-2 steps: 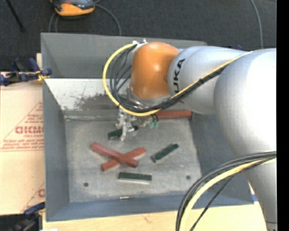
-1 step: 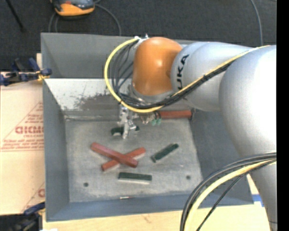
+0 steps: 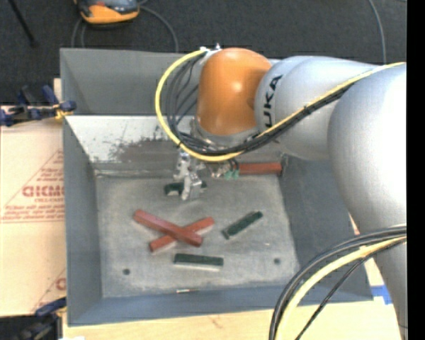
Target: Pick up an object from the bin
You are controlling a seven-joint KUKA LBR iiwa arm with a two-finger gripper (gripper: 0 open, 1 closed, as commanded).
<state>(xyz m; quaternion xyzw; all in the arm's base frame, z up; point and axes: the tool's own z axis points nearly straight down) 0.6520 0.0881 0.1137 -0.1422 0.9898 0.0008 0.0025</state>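
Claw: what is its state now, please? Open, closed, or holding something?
Claw: it cannot be told whether it is open or closed. It is down near the back of the bin, right by a small dark piece.

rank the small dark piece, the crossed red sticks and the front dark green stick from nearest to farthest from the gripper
1. small dark piece, right beside the gripper, toward the bin's back
2. crossed red sticks, mid-bin
3. front dark green stick, near the front wall

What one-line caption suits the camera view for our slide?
Gripper low at the far wall of the bin, beside a small dark piece; crossed red bars nearby.
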